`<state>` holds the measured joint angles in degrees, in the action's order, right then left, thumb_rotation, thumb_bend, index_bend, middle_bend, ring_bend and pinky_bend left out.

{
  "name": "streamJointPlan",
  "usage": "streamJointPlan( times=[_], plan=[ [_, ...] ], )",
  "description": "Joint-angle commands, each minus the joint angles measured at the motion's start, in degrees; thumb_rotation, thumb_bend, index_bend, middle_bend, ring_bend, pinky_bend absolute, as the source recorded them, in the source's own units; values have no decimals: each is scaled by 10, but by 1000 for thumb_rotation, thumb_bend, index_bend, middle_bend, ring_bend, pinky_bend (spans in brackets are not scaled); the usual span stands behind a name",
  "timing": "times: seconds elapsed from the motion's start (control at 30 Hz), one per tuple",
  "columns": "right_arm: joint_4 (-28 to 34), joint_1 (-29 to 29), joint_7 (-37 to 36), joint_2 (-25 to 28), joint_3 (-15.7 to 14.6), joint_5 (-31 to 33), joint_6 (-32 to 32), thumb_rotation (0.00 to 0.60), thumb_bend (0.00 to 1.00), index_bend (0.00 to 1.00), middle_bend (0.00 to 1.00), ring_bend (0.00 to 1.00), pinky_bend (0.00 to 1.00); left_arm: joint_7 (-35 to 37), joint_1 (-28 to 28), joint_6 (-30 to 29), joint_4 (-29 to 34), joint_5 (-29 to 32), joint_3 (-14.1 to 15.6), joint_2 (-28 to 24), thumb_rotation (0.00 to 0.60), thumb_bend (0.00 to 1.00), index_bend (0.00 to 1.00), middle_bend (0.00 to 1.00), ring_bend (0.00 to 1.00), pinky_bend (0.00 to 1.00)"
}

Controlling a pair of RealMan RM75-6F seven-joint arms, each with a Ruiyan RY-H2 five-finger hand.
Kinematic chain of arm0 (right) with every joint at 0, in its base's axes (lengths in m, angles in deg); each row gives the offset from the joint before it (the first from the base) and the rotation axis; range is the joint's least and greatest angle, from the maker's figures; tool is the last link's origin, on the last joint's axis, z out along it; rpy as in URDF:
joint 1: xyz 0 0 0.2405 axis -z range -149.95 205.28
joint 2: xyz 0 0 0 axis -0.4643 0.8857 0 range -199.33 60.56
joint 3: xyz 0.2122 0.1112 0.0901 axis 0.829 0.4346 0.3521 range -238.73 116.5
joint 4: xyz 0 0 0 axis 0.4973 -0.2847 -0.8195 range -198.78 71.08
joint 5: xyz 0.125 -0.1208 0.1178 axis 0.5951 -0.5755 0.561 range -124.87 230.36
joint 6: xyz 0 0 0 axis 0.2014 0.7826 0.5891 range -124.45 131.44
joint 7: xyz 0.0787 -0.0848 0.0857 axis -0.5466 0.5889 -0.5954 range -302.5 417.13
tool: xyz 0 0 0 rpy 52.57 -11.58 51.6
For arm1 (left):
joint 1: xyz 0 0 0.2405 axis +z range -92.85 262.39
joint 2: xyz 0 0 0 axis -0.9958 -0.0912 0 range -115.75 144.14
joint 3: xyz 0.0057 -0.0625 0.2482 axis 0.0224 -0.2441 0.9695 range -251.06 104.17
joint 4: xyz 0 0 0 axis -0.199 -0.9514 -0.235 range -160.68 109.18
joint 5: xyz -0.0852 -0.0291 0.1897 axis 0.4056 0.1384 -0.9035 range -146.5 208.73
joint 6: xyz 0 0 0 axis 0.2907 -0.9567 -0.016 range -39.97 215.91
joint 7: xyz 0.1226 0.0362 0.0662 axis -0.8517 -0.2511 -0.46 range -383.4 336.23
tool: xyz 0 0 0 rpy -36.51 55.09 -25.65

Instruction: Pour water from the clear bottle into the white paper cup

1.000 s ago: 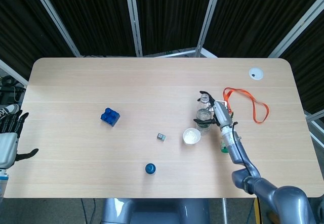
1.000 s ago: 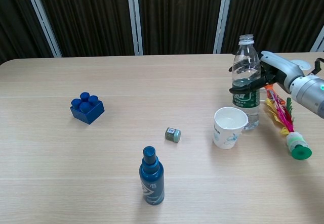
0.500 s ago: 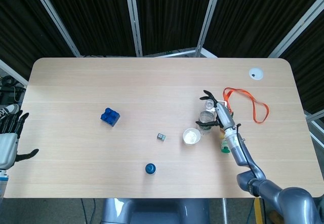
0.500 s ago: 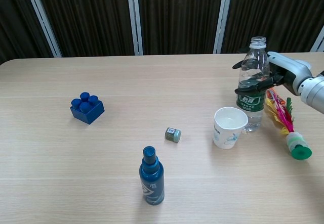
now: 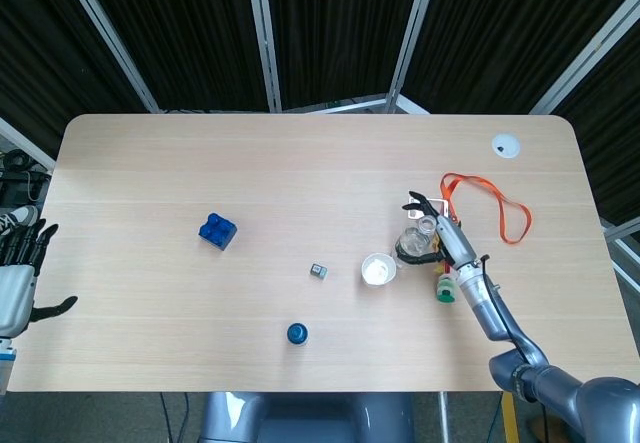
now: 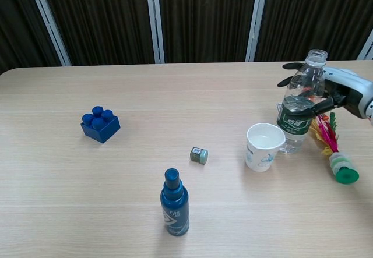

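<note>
Spanning both views, a pale wood table (image 6: 145,95) holds everything, with dark curtains (image 6: 204,19) behind it. At the right side, the right hand (image 6: 338,92) grips the clear bottle (image 6: 300,115) around its upper body, fingers wrapped on both sides. The bottle has no cap, holds some water, and stands upright with its base on the table, just beside the white cup (image 6: 263,146). The cup stands upright to the bottle's left. Since a second ago the bottle has come upright from a tilt and the hand has shifted further right. A feathered shuttlecock (image 6: 333,147) lies just right of the bottle, an orange lanyard (image 5: 487,203) further back. Well apart to the left sit a blue spray bottle (image 6: 174,202), a blue brick (image 6: 100,123) and a small grey cube (image 6: 199,155). The left hand (image 5: 20,268) hangs off the table's left edge, fingers spread, holding nothing.
</note>
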<state>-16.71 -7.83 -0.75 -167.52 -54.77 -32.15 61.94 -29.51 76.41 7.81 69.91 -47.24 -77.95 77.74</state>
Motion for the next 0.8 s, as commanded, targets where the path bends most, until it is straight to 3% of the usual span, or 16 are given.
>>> streamJointPlan(
  times=[0.03, 0.1, 0.43, 0.8],
  plan=[
    [14, 4, -10, 15, -13, -13, 3, 600, 0, 0, 55, 12, 62, 1, 1, -2, 2, -2, 1, -1, 600, 0, 0, 0, 0, 0],
    [25, 3, -17, 31, -27, -27, -1, 600, 0, 0, 6, 0, 4, 2, 2, -4, 4, -5, 1, -3, 600, 0, 0, 0, 0, 0],
    [46, 18, 2, 96, -68, -52, 0, 600, 0, 0, 0, 0, 0, 13, 7, -17, 13, -20, 4, -12, 600, 0, 0, 0, 0, 0],
    [-20, 98, 58, 135, -78, -21, 52, 600, 0, 0, 0, 0, 0, 32, 16, -38, 31, -53, 12, -29, 600, 0, 0, 0, 0, 0]
  ],
)
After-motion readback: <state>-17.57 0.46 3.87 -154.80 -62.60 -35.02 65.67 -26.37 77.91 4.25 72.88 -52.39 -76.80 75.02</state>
